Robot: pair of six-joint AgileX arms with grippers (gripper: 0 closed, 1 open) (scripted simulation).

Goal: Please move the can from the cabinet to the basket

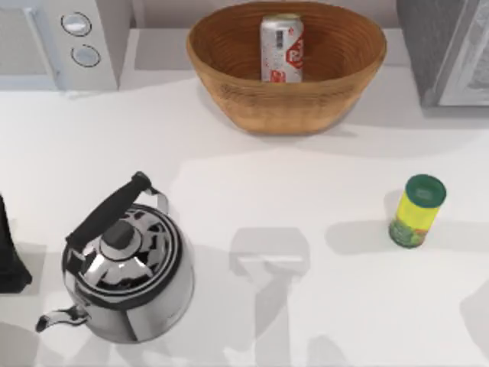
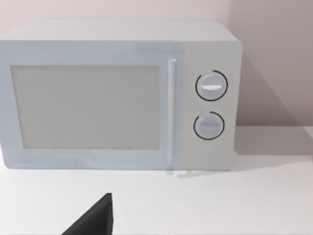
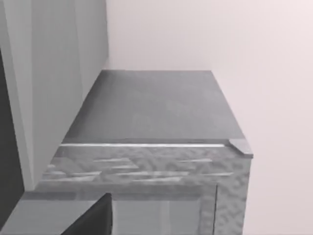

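The can (image 1: 282,48), silver with a red label, stands upright inside the brown wicker basket (image 1: 229,80) at the back middle of the table. Nothing holds it. The grey cabinet (image 1: 443,46) stands at the back right, and its textured grey top (image 3: 151,112) lies close under the right wrist camera. A dark edge of my right gripper (image 3: 93,220) shows in front of the cabinet. My left arm (image 1: 9,252) sits at the table's left edge, and a dark edge of my left gripper (image 2: 93,220) faces the microwave.
A white microwave (image 1: 61,38) with two round knobs (image 2: 211,105) stands at the back left. A shiny kettle (image 1: 126,271) with a black handle occupies the front left. A yellow-green container (image 1: 416,212) with a green cap stands at the right.
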